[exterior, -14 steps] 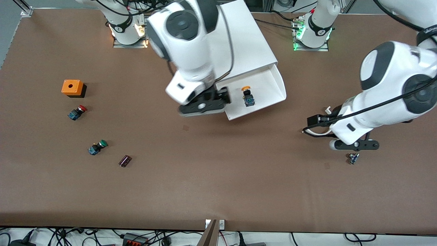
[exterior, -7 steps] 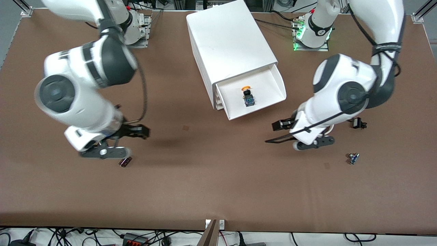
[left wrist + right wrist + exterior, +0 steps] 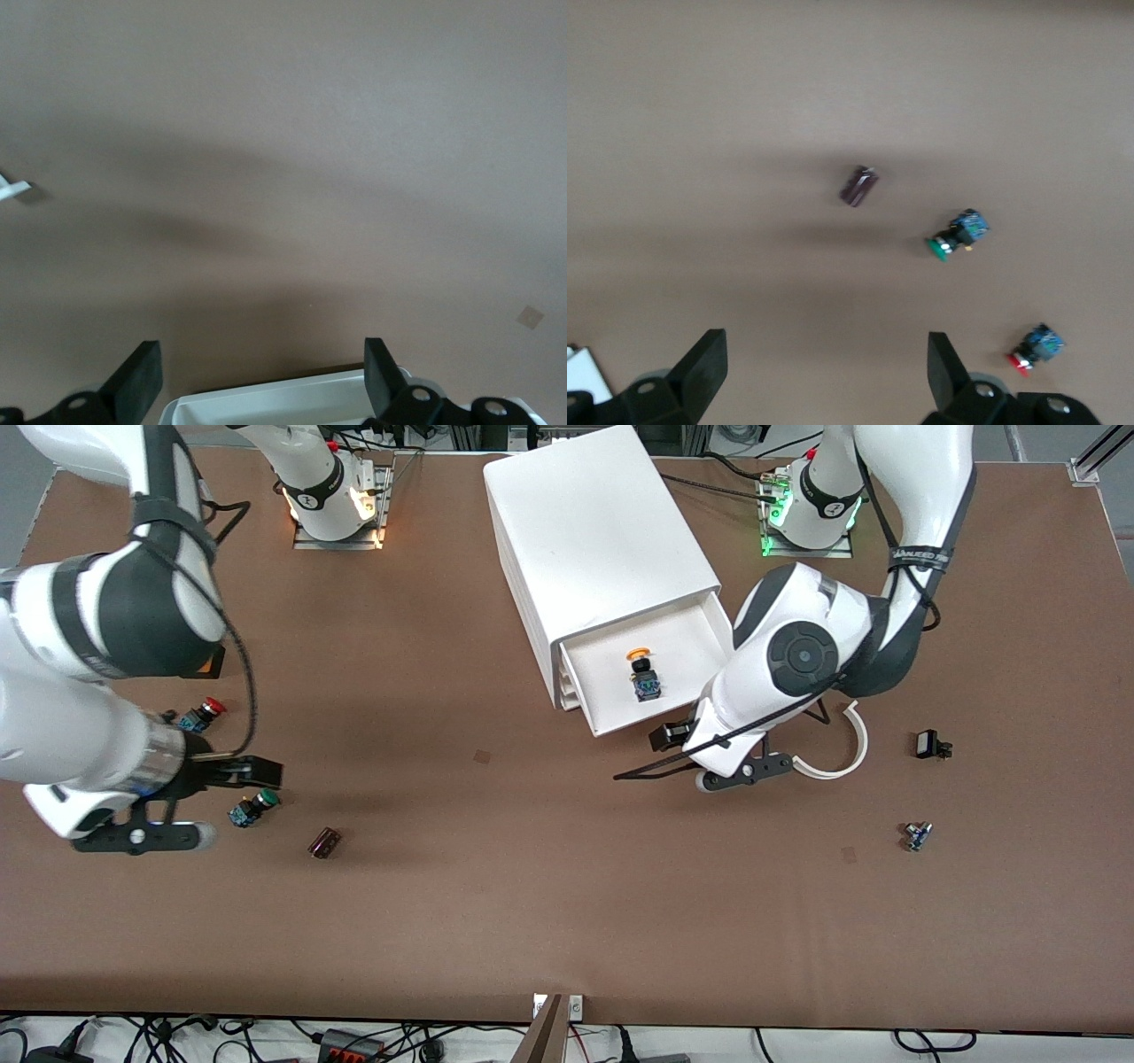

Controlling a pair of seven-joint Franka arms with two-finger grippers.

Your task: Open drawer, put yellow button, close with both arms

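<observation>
The white cabinet stands between the arm bases. Its top drawer is pulled open. The yellow button lies in the drawer, its cap toward the cabinet. My left gripper is open and empty, high over the table next to the drawer's front corner at the left arm's end. The drawer's front rim shows between the fingers of the left gripper. My right gripper is open and empty over the table at the right arm's end. It also shows in the right wrist view.
A red button, a green button and a dark purple cylinder lie by the right gripper. An orange box is half hidden by the right arm. A white curved piece, a black part and a small blue-grey part lie by the left gripper.
The right arm swung from the drawer to the right arm's end of the table. The left arm moved toward the drawer's front corner. The yellow button stayed in the drawer.
</observation>
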